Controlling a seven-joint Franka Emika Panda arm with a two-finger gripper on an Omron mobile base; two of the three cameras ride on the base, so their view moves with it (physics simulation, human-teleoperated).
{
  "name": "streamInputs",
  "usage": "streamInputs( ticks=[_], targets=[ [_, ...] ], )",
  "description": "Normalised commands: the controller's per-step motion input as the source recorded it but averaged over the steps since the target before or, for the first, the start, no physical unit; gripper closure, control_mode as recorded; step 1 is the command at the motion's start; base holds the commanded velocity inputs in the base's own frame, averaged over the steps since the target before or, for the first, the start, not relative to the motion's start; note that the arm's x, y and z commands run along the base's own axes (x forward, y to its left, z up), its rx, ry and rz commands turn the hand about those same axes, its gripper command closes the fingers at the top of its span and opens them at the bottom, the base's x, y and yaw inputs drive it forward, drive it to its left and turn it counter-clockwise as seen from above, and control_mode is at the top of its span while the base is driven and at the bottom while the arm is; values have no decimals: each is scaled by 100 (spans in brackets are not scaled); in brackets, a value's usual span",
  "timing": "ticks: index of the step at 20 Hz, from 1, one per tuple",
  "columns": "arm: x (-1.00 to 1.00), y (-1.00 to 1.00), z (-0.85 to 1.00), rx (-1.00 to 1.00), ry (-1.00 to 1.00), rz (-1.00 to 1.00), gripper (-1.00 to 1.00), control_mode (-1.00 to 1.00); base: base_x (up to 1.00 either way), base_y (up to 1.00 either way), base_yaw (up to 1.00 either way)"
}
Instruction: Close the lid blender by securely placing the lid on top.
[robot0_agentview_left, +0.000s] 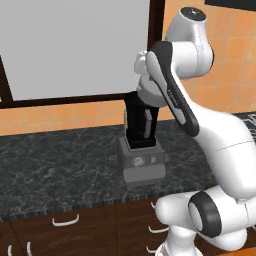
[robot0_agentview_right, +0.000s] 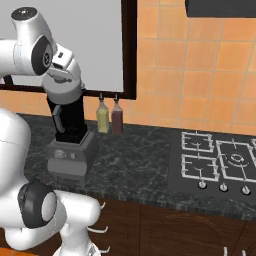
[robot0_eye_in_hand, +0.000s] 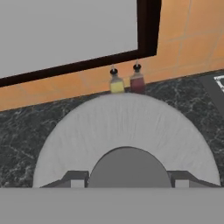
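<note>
Since the lid sits right under my hand, here is how I would finish this step.

Counter (robot0_agentview_left: 60, 165): dark marbled stone running along the tiled wall; it carries everything I name.

Blender (robot0_agentview_left: 142, 150): on the counter near the front edge, its black jar upright on the grey base with the dial facing the front edge. In the right base view the blender (robot0_agentview_right: 70, 145) stands at the left end of the counter.

Lid (robot0_eye_in_hand: 124, 135): the pale disc spreads wide in the hand view, its knob between my fingertips. From the base views it looks level with the jar's top, but the hand hides the rim, so I cannot tell whether it is seated or just above.

Gripper (robot0_eye_in_hand: 127, 183): fingers closed on the lid's knob, one on each side; wrist tilted over the jar, pointing down and forward towards the wall.

Bottles (robot0_agentview_right: 110, 117): a yellow one and a dark red one just right of the blender, against the wall, apart from it.

Hob (robot0_agentview_right: 220, 162): towards the right end of the counter, well apart.

How I'd do it: keep the lid flat and centred on the jar, press straight down without twisting, and release only once it sits evenly all round.

Risk: my guess is a tilted lid catches one side of the rim and rocks the jar on its base.
</note>
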Motion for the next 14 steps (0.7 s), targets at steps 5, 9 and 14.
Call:
streamInputs(
  ticks=[5, 9, 14],
  targets=[
    [51, 28, 7, -1, 2, 2, 100, -100, 0, 0, 0],
    [41, 0, -1, 0, 1, 8, 100, -100, 0, 0, 0],
    [45, 0, 0, 0, 6, 8, 100, -100, 0, 0, 0]
  ],
)
